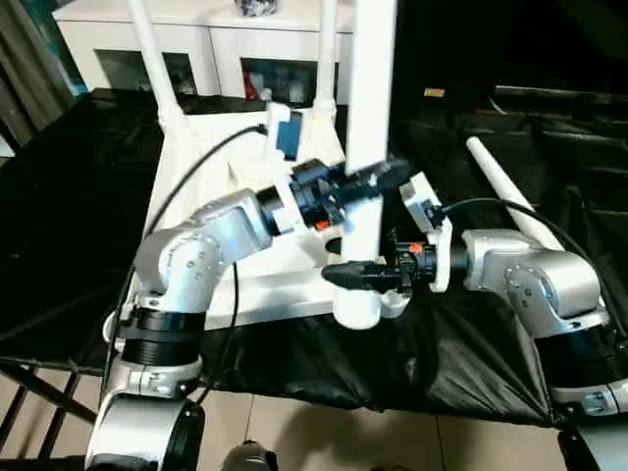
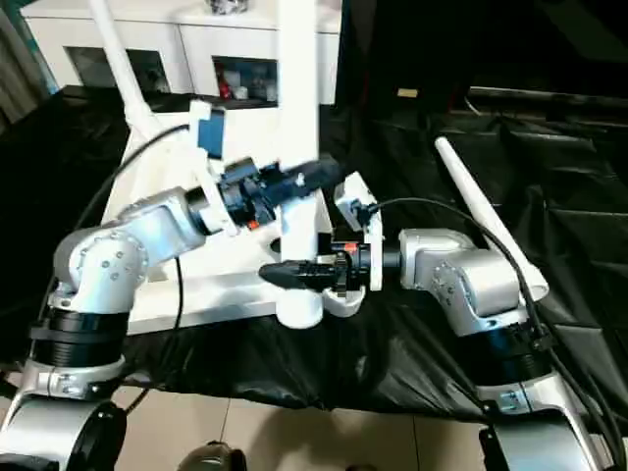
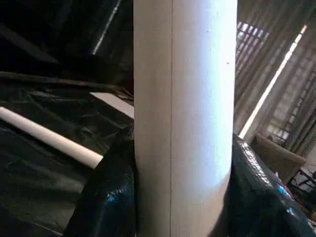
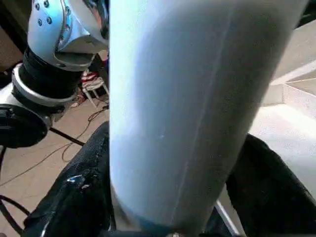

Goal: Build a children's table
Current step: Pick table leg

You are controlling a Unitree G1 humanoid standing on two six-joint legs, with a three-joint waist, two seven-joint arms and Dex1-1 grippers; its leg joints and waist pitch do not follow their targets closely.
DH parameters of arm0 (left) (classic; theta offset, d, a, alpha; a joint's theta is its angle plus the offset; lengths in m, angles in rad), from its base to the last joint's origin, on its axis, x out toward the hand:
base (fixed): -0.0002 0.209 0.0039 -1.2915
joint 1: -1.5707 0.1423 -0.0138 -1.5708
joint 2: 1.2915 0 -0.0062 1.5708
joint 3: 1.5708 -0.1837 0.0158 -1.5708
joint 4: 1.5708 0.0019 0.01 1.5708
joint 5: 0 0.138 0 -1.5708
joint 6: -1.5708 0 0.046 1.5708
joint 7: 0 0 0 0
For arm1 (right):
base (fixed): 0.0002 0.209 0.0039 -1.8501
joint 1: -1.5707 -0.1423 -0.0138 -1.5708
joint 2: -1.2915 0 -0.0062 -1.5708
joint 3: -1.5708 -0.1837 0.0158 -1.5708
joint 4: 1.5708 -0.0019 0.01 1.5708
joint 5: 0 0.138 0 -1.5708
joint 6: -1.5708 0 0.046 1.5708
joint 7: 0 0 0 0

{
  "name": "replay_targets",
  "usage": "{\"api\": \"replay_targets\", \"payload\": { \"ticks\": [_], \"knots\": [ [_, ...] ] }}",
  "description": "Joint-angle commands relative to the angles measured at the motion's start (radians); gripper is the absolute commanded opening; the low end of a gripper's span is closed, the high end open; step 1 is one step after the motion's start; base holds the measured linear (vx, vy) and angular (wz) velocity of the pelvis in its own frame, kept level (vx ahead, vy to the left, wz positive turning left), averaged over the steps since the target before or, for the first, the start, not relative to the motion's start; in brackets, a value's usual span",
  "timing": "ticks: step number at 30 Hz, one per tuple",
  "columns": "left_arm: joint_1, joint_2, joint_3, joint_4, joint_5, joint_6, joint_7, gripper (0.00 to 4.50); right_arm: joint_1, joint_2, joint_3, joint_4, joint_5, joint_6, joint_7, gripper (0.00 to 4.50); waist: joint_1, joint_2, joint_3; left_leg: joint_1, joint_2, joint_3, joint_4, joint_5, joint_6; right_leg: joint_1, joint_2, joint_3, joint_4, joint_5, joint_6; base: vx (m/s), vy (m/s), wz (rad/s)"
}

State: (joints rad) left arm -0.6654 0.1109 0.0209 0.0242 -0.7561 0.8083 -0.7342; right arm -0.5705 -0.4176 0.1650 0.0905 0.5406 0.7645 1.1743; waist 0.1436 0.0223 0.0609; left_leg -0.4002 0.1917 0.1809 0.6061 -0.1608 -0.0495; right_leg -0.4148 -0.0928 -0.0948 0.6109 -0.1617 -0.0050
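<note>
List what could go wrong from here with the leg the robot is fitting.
1. The upright leg is gripped by the left gripper and, lower, the right gripper; uneven pushes could tilt it and jam its seating in the tabletop.
2. That corner sits at the near edge of the black-covered surface, so the top might slide off.
3. The loose leg beside the right arm could get knocked.

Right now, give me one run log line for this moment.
stage: third leg fitting | left end effector: on upright leg | right end effector: at leg base | spare leg: lying on black sheet
</note>
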Motion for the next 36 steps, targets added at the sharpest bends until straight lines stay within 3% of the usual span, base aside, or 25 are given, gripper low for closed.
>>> {"api": "replay_targets", "payload": {
  "ticks": [1, 14, 24, 26, 28, 29, 32, 36],
  "knots": [
    [-0.005, 0.002, -0.016, -0.025, -0.032, 0.013, -0.026, 1.85, -0.001, -0.015, 0.002, 0.015, -0.006, 0.007, -0.001, 3.16, 0.000, -0.018, -0.081, 0.022, 0.035, -0.013, -0.066, -0.188, 0.008, 0.059, -0.058, 0.048, -0.075, -0.294, -0.149, 0.000, 0.000, 0.00],
    [-0.017, 0.005, -0.009, -0.012, -0.024, 0.005, -0.041, 1.85, 0.008, -0.021, 0.012, 0.014, -0.002, 0.028, 0.011, 2.01, 0.001, -0.017, -0.083, 0.022, 0.035, -0.013, -0.064, -0.175, 0.012, 0.060, -0.057, 0.048, -0.071, -0.262, -0.161, 0.000, 0.000, 0.00],
    [-0.015, 0.015, -0.018, -0.024, -0.002, -0.028, -0.054, 1.85, 0.014, -0.016, 0.017, 0.009, 0.002, 0.030, 0.006, 1.91, 0.002, -0.018, -0.083, 0.022, 0.035, -0.013, -0.064, -0.178, 0.008, 0.059, -0.058, 0.048, -0.072, -0.278, -0.155, 0.000, 0.000, 0.00],
    [-0.021, -0.003, -0.005, -0.018, -0.003, -0.034, -0.025, 2.55, 0.018, -0.010, 0.018, 0.006, 0.000, 0.028, 0.001, 1.91, 0.002, -0.018, -0.083, 0.022, 0.036, -0.013, -0.064, -0.178, 0.007, 0.060, -0.058, 0.048, -0.072, -0.275, -0.158, 0.000, 0.000, 0.00],
    [-0.027, -0.014, 0.006, -0.015, -0.006, -0.044, -0.013, 2.58, 0.020, -0.007, 0.018, 0.005, -0.001, 0.025, -0.004, 1.90, 0.003, -0.018, -0.082, 0.021, 0.035, -0.013, -0.063, -0.178, 0.007, 0.059, -0.058, 0.048, -0.073, -0.274, -0.160, 0.000, 0.000, 0.00],
    [-0.033, -0.030, 0.019, -0.016, -0.005, -0.076, -0.005, 2.84, 0.023, -0.001, 0.016, 0.005, -0.005, 0.019, -0.015, 1.90, 0.004, -0.018, -0.083, 0.021, 0.035, -0.013, -0.063, -0.177, 0.008, 0.061, -0.059, 0.048, -0.073, -0.271, -0.159, 0.000, 0.000, 0.00],
    [-0.053, -0.068, 0.051, -0.005, 0.012, -0.154, 0.036, 3.04, 0.026, 0.011, 0.009, 0.008, -0.008, 0.013, -0.036, 1.90, 0.004, -0.018, -0.084, 0.020, 0.035, -0.014, -0.063, -0.183, 0.006, 0.062, -0.060, 0.047, -0.075, -0.270, -0.158, 0.000, 0.000, 0.00],
    [-0.073, -0.085, 0.084, 0.014, 0.011, -0.185, 0.067, 3.04, 0.028, 0.020, 0.000, 0.008, -0.009, 0.005, -0.057, 1.90, 0.003, -0.012, -0.082, 0.021, 0.034, -0.015, -0.064, -0.202, 0.004, 0.061, -0.058, 0.046, -0.078, -0.295, -0.144, 0.000, 0.000, 0.00]
  ]
}}
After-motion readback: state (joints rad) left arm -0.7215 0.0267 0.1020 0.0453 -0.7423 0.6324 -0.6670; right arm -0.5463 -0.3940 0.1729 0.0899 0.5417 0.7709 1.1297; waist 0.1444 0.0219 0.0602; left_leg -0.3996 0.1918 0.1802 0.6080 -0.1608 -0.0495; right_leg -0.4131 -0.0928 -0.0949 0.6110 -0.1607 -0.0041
